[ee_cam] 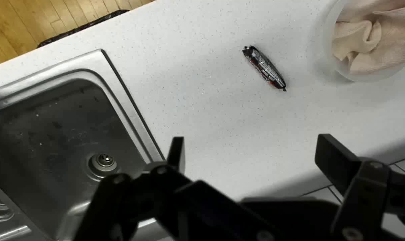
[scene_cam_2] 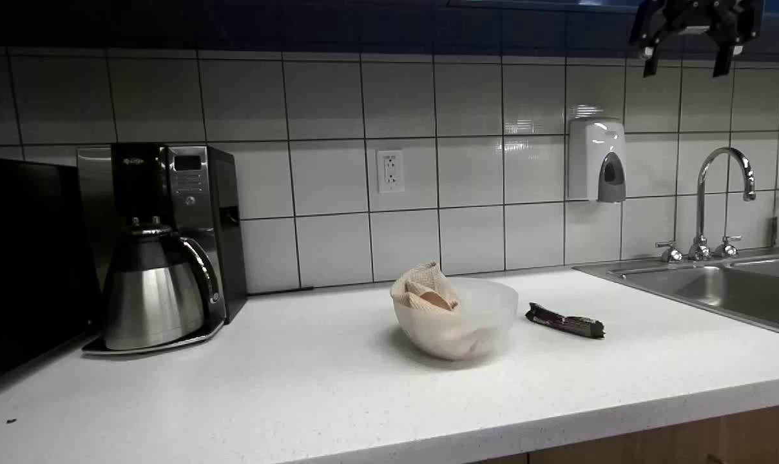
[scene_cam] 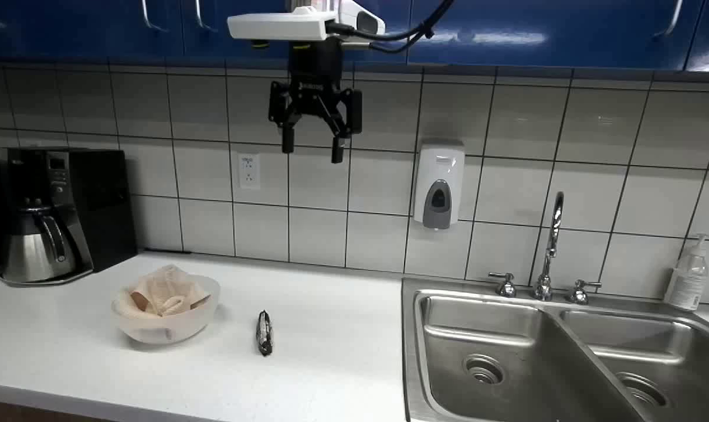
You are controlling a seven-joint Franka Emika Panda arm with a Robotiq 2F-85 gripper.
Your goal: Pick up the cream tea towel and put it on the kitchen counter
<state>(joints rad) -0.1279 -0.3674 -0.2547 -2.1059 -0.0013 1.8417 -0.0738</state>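
The cream tea towel (scene_cam: pixel 168 288) lies crumpled inside a translucent white bowl (scene_cam: pixel 209 298) on the white kitchen counter (scene_cam: pixel 336 357). In an exterior view the towel (scene_cam_2: pixel 424 288) pokes up above the bowl's rim on one side. In the wrist view the towel (ee_cam: pixel 386 43) shows at the upper right, partly cut off by the frame. My gripper (scene_cam: pixel 313 151) hangs high above the counter, pointing down, well apart from the towel. It also shows at the top right of an exterior view (scene_cam_2: pixel 686 67). In the wrist view its fingers (ee_cam: pixel 251 144) are wide apart with nothing between them.
A dark wrapped bar (scene_cam: pixel 264 333) lies on the counter between the bowl and the steel sink (scene_cam: pixel 411 351). A coffee maker (scene_cam: pixel 67 205) stands at the back left. A soap dispenser (scene_cam: pixel 440 184) hangs on the tiled wall. Blue cabinets (scene_cam: pixel 536 35) are overhead.
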